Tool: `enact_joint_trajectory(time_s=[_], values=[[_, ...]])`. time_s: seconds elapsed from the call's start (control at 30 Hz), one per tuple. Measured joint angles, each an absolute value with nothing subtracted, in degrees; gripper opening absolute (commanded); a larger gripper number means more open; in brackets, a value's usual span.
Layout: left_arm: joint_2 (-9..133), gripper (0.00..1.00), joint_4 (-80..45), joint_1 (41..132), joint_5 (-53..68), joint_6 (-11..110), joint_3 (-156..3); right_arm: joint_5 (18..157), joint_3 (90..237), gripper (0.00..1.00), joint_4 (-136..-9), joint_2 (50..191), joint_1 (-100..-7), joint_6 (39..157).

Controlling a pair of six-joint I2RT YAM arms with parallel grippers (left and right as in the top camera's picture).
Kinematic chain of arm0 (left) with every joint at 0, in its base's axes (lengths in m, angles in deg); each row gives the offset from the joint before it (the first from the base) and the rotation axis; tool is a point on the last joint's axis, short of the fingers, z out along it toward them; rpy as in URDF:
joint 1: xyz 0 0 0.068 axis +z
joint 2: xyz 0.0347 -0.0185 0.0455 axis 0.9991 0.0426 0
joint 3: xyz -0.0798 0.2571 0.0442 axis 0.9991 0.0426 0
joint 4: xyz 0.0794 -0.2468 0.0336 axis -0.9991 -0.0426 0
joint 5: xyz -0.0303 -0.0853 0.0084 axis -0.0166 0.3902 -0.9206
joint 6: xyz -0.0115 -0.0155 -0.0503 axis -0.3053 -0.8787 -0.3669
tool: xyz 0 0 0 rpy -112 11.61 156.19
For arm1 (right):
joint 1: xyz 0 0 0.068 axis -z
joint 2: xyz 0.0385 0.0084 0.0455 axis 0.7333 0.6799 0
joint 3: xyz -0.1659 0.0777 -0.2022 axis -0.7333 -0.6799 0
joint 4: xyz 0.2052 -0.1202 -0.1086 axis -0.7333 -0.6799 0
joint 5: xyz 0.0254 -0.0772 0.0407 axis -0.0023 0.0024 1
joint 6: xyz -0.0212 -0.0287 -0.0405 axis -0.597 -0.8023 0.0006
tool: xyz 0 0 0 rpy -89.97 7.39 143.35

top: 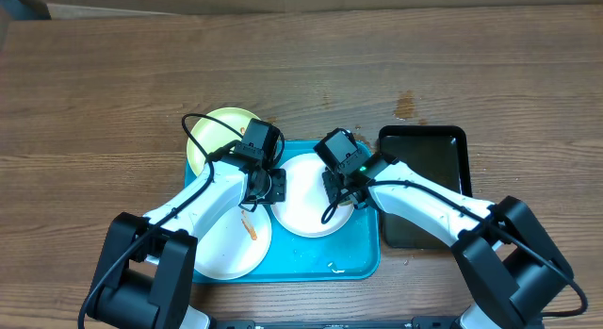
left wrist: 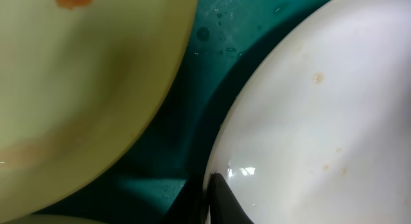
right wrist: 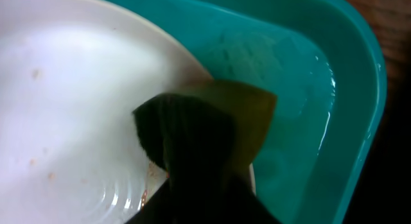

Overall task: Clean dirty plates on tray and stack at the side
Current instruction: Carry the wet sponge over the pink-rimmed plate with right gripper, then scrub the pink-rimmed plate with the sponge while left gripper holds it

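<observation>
sitting on tray (top: 363, 258): 3 plates (top: 306, 211); r gripper (top: 339, 188) clamps sponge (right wrist: 247, 112), l gripper (top: 271, 186) can't tell.

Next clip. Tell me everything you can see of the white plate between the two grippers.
The white plate is round, shallow and glossy, with faint rings near its rim and a few tiny orange-brown specks. It lies flat in the right half of the blue tray, a strip of tray between it and the yellow-green plate. The right gripper presses a yellow-green sponge on its right rim. The left gripper is at its left edge; whether it touches cannot be told.
</observation>
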State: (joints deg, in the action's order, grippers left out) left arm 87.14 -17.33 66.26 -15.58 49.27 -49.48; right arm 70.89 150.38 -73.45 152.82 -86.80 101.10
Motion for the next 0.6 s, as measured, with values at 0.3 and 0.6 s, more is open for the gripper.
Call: enact_joint_trajectory(time_s=[0.3, 0.6], values=[[87.1, 0.04, -17.3, 66.3, -15.6, 49.3, -49.5, 70.1, 150.1, 0.04, -73.4, 152.8, -86.8, 103.6], [87.1, 0.04, -17.3, 66.3, -15.6, 49.3, -49.5, 72.5, 145.4, 0.04, -65.8, 152.2, -86.6, 107.9]])
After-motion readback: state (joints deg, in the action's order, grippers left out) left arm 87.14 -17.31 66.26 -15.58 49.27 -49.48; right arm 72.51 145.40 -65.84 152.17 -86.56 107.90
